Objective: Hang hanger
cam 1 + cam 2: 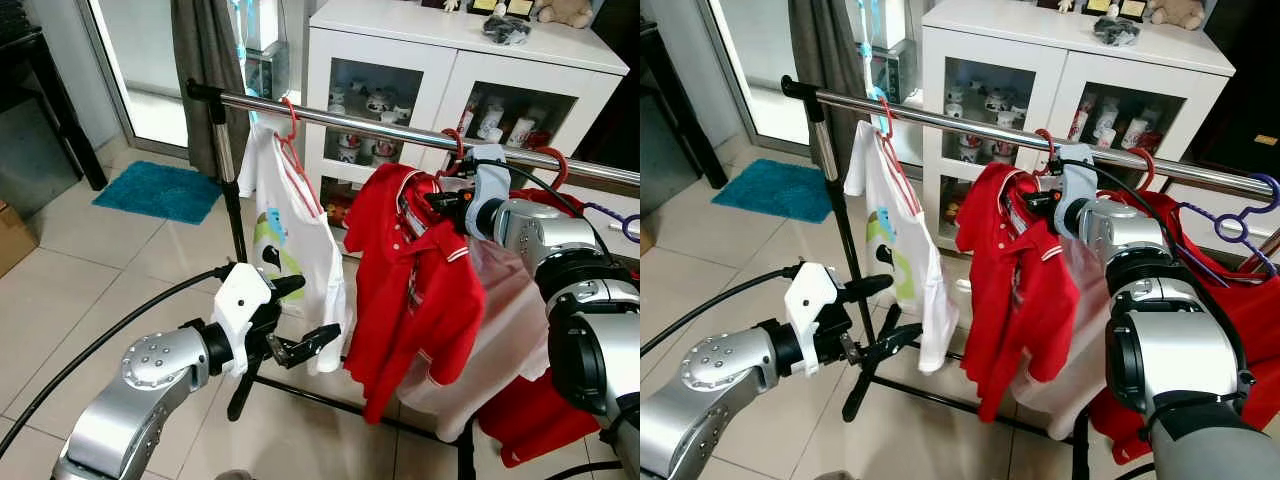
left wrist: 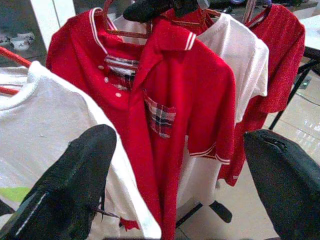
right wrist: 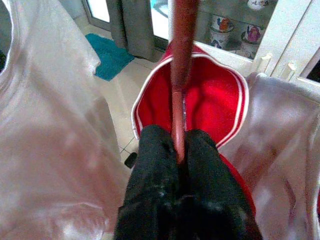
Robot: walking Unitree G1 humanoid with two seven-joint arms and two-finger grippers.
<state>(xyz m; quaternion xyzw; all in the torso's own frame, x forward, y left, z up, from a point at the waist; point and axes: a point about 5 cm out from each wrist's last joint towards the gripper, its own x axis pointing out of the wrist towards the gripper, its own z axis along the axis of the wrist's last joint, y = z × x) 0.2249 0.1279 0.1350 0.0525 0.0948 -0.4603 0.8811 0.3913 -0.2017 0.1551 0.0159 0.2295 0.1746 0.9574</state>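
At right centre I see my right gripper (image 3: 178,145) pinching the red hanger (image 3: 181,65) of the red shirt (image 1: 425,300), while my left gripper (image 1: 297,318) at lower left has its fingers spread.

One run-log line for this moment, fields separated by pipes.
right gripper: shut on red hanger carrying red polo shirt | hook at rail | left gripper: open, idle, beside white T-shirt

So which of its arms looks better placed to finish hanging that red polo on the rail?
The right. Its gripper is shut on the red hanger carrying the polo shirt, up beside the rail. The left gripper hangs open, lower down.
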